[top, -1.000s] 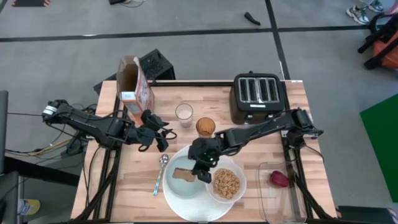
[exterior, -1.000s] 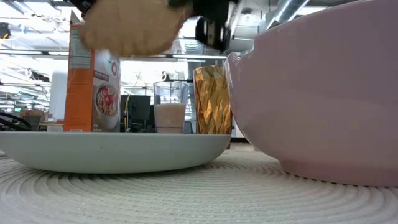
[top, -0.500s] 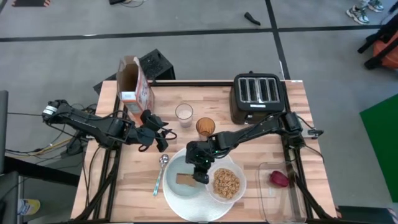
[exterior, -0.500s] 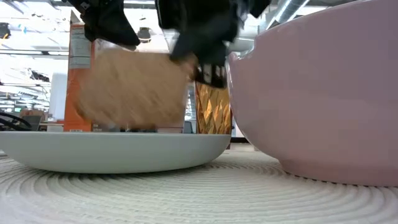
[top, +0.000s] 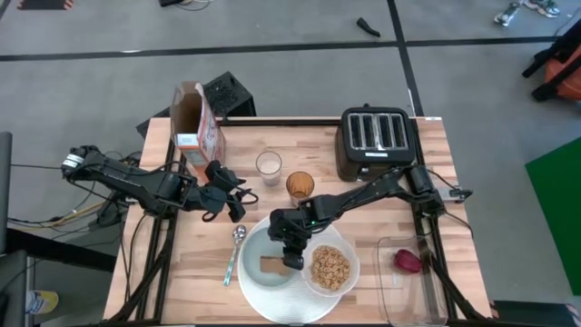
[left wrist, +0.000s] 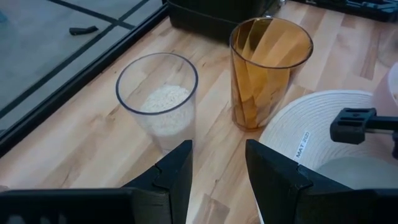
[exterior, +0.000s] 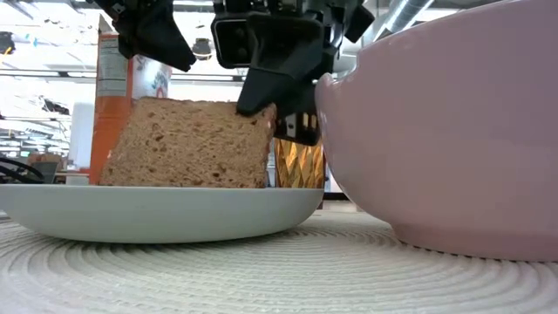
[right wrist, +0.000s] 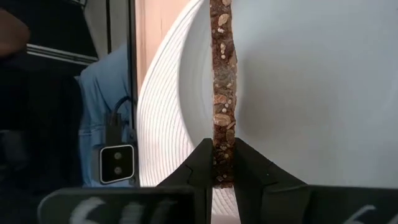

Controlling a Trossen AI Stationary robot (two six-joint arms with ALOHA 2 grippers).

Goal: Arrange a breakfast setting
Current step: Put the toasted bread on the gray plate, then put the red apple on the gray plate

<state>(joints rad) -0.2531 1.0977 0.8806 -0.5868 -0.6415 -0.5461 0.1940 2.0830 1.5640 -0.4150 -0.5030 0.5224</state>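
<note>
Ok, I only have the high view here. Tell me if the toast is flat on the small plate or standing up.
Observer: Standing on edge. In the low view the toast is upright with its bottom edge at the plate.
Operator: Confirm the right arm has it.
Observer: Yes. In the right wrist view the right gripper has the slice pinched at its edge between both fingers.
Operator: Check the left arm too.
Observer: The left gripper is open and empty, with a glass of milk and an amber glass ahead of it.
</note>
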